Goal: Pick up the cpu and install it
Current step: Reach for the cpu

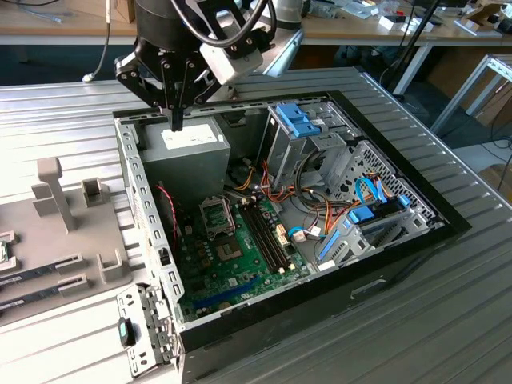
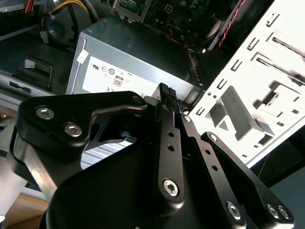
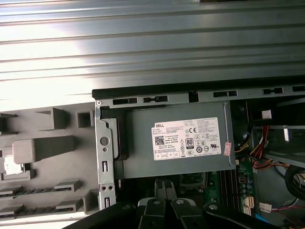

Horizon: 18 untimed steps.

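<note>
Power supply (image 1: 182, 152) just beneath the fingers (image 1: 176, 114); motherboard (image 1: 226, 264) open between case wall (image 1: 133, 184) and cables (image 1: 276, 192).

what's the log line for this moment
gripper above psu | jaws shut | case open

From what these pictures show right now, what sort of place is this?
Probably a robotics lab or workshop: an opened computer case lies on a ribbed metal table, a grey parts fixture sits beside it, and cluttered workbenches stand behind.
</note>
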Motion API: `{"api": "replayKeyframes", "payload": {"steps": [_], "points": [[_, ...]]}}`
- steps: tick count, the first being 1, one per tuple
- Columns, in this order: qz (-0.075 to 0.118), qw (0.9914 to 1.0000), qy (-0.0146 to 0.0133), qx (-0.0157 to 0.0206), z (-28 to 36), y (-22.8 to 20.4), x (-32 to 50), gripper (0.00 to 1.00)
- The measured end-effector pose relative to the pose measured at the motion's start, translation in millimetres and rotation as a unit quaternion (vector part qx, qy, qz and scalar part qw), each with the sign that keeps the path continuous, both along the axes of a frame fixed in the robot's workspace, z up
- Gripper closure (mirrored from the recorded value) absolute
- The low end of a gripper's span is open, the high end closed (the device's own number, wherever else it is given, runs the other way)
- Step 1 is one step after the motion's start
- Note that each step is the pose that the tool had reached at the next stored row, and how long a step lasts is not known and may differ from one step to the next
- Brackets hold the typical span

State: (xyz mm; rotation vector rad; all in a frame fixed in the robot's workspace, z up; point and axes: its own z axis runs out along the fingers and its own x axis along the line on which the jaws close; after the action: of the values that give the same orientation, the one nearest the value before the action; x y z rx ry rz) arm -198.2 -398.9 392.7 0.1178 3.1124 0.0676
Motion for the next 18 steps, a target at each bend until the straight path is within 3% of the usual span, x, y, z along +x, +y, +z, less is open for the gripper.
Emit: {"api": "replayKeyframes", "payload": {"steps": [18], "points": [[0.000,1.00000,0.0000,0.0000,-0.1,0.0,-4.4,0.89]]}}
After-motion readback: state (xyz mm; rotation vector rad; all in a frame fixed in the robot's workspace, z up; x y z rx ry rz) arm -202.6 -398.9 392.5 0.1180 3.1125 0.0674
